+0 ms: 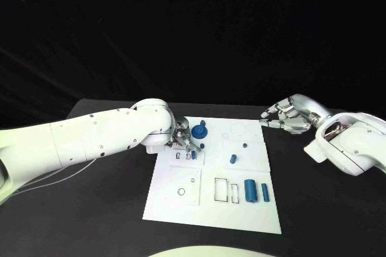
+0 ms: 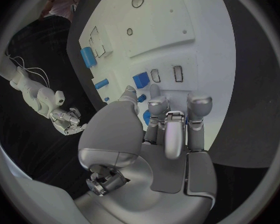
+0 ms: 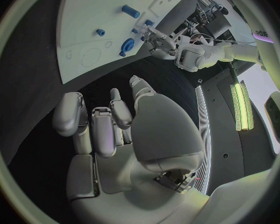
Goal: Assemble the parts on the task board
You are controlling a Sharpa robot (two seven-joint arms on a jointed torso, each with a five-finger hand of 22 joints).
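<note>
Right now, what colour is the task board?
White task board, clearest in the head view.

Parts (image 1: 250, 190) on task board (image 1: 211, 212)

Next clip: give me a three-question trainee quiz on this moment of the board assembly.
1. True or false: the right hand is over the task board.
2. Which hand is at the small blue block? A) left B) right
3. Fill in: the two blue cylinders lie beside two ____ outlines.

Key: 1 false, it hangs off the board's far right corner, holding nothing. 2 A, the left hand. 3 rectangular.
</note>
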